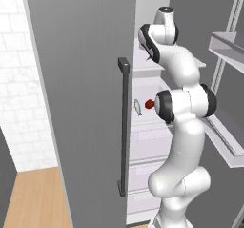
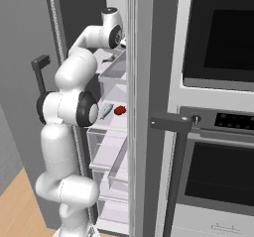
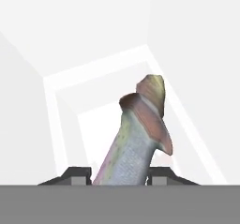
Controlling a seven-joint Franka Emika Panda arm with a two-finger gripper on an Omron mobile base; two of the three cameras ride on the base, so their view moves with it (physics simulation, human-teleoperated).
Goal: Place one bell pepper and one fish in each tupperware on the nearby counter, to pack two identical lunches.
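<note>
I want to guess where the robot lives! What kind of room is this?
Most likely a kitchen. The arm reaches into an open fridge with white shelves holding a fish and a red bell pepper, and built-in ovens stand right beside it.

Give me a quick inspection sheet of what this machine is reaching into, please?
Surface: white fridge shelf inside an open fridge.
Job's things: slim fish and red bell pepper lie side by side on that shelf, apart; a second fish sits between the fingers in the hand view.
Clutter: nothing seen.
Grippers: gripper has one dark tip on each side of the second fish; firm grip cannot be confirmed.
Cables: nothing seen.
Surroundings: grey fridge door with dark handle; built-in ovens; wooden floor.
</note>
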